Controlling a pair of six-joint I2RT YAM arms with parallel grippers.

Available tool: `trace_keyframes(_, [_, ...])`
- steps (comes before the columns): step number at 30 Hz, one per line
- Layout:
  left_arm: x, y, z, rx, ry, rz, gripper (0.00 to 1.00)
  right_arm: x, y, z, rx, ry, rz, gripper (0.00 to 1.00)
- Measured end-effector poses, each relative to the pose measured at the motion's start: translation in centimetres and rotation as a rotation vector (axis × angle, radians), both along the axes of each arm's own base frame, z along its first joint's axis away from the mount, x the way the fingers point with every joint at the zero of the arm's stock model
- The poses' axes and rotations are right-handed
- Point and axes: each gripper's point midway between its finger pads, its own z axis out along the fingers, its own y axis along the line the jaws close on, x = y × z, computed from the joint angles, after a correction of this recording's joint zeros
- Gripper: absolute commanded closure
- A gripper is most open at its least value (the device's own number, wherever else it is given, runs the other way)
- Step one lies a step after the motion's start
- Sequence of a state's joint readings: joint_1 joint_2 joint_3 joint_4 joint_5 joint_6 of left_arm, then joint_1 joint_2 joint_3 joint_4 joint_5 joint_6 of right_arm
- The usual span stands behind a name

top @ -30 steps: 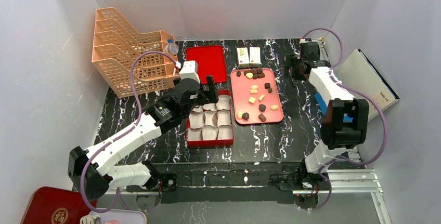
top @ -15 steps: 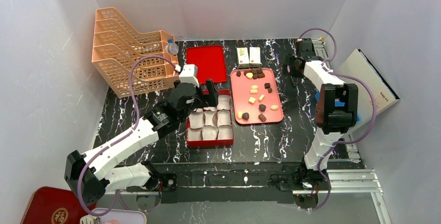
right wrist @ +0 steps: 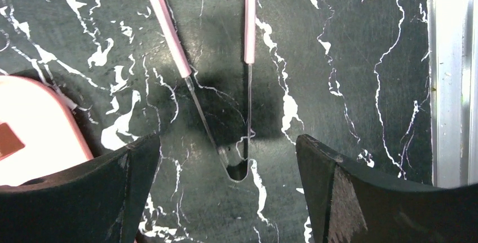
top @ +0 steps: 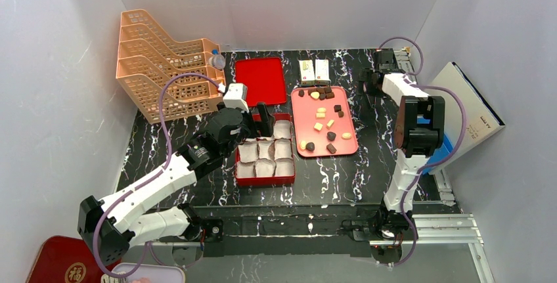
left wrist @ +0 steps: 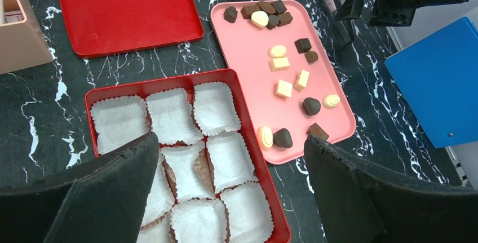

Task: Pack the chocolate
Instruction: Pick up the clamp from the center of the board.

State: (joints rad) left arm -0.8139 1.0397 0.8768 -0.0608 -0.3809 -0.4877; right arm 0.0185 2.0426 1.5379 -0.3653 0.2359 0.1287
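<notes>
The chocolate (top: 332, 136) lies as several dark brown and pale pieces on a pink tray (top: 305, 115), also in the left wrist view (left wrist: 311, 106). A red box (top: 265, 182) left of the tray holds empty white paper cups (left wrist: 215, 107). My left gripper (top: 266, 115) is open and empty above the box's far end (left wrist: 230, 141). My right gripper (top: 371, 86) is open and empty at the far right, low over pink-handled metal tongs (right wrist: 248, 23) lying on the table; its jaws stand either side of their joined end (right wrist: 227, 141).
A red lid (top: 261, 79) and two small white cartons (top: 314, 71) lie behind the box and tray. An orange file rack (top: 164, 66) stands back left. A blue folder (left wrist: 434, 79) and a white binder (top: 469, 106) lie at the right edge.
My right arm has folded back and its gripper has shifted a little toward the far edge. My left gripper has drifted slightly to the front and left over the box. Both stay open.
</notes>
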Motion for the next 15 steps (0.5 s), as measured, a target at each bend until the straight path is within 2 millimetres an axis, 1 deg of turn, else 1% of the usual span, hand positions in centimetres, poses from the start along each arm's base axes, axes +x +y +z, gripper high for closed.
trace_keyframes(7, [0.0,0.1,0.0,0.018,-0.008,-0.006,0.02,0.1,-0.3,-1.8,0.004,0.032,-0.004,0.04])
trace_keyframes(15, [0.0,0.2,-0.2,0.035,-0.011,-0.007,0.01,0.9,0.1,-2.3,0.020,0.032,0.008,0.09])
